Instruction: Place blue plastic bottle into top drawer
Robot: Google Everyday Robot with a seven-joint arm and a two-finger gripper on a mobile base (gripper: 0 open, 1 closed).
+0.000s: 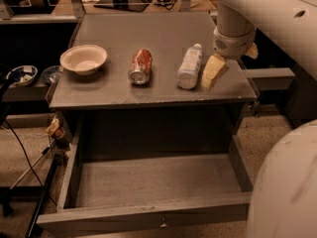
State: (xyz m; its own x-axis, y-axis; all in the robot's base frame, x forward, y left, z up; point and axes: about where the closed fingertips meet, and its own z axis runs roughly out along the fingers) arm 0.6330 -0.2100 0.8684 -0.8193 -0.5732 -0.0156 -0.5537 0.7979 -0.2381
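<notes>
Matt grey wooden surface (163,33) and top drawer (148,214), shiny red metal can (140,66), cloudy blue plastic bottle (190,67), smooth tan pincer (232,62) spread beside it
</notes>
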